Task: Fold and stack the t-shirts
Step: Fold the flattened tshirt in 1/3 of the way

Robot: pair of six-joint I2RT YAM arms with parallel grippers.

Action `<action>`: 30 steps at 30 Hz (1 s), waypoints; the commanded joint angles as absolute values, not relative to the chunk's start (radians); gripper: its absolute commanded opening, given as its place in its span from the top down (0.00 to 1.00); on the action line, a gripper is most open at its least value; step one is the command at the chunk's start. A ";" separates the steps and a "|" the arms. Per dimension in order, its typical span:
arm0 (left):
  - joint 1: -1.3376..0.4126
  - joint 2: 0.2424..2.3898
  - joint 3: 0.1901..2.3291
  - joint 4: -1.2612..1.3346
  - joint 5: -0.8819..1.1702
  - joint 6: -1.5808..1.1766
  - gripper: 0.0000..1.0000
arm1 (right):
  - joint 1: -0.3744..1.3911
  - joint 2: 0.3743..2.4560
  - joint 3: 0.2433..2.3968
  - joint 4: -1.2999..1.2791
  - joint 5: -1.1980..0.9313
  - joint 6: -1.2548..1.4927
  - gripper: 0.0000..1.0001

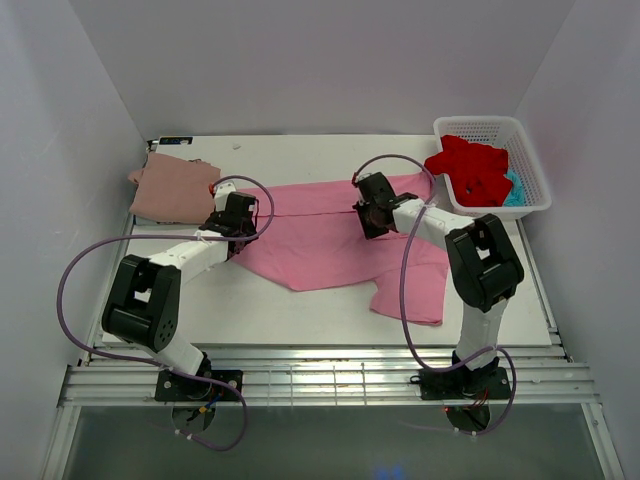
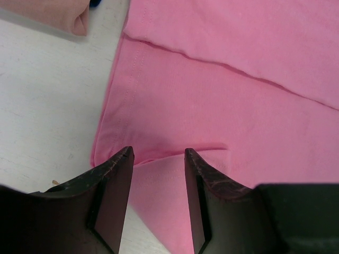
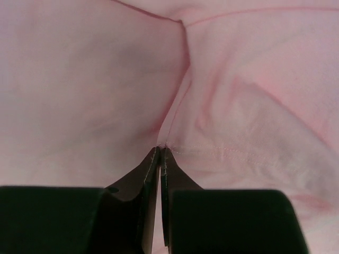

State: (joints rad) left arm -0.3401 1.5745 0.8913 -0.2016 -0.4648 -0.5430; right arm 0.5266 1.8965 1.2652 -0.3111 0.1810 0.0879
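A bright pink t-shirt (image 1: 320,245) lies partly folded across the middle of the table. My right gripper (image 1: 368,218) is down on its back right part. In the right wrist view that gripper (image 3: 160,149) is shut on a pinched ridge of the pink cloth (image 3: 243,121) beside a stitched hem. My left gripper (image 1: 243,228) hovers at the shirt's left edge. Its jaws (image 2: 158,156) stand open over a fold of the pink t-shirt (image 2: 222,95), gripping nothing. A folded dusty rose t-shirt (image 1: 170,190) lies at the back left, and its corner (image 2: 58,13) shows in the left wrist view.
A white latticed basket (image 1: 480,124) stands at the back right, holding a red t-shirt (image 1: 470,168) and a teal one (image 1: 513,188). White walls close in the table on three sides. Purple cables loop from both arms.
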 commanded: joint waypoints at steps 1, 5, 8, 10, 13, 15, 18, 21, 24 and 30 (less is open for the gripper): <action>-0.342 1.542 0.882 -0.189 -0.476 -0.551 0.46 | 0.564 1.844 1.339 -0.367 0.199 0.103 0.92; -0.342 1.545 0.877 -0.186 -0.474 -0.548 0.46 | 0.594 1.859 1.358 -0.393 0.213 0.107 0.92; -0.342 1.546 0.877 -0.186 -0.471 -0.548 0.46 | 0.606 1.876 1.367 -0.406 0.215 0.109 0.92; -0.342 1.549 0.877 -0.186 -0.471 -0.545 0.46 | 0.612 1.887 1.373 -0.425 0.210 0.110 0.82; -0.342 1.549 0.876 -0.186 -0.471 -0.546 0.46 | 0.620 1.901 1.384 -0.446 0.212 0.109 0.72; -0.342 1.549 0.876 -0.186 -0.469 -0.546 0.46 | 0.627 1.896 1.382 -0.456 0.218 0.107 0.64; -0.342 1.554 0.879 -0.186 -0.474 -0.540 0.46 | 0.638 1.852 1.358 -0.446 0.270 0.112 0.59; -0.342 1.559 0.885 -0.192 -0.512 -0.534 0.46 | 0.641 1.770 1.338 -0.426 0.340 0.124 0.58; -0.342 1.557 0.874 -0.198 -0.554 -0.528 0.46 | 0.641 1.681 1.321 -0.455 0.373 0.139 0.58; -0.344 1.574 0.856 -0.180 -0.512 -0.515 0.46 | 0.641 1.517 1.186 -0.480 0.396 0.183 0.56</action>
State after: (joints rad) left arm -0.3397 1.5768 0.8608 -0.2020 -0.5129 -0.5316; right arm 0.6380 1.5776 1.2602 -0.4591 0.3500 0.1467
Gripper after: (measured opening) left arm 0.538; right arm 0.438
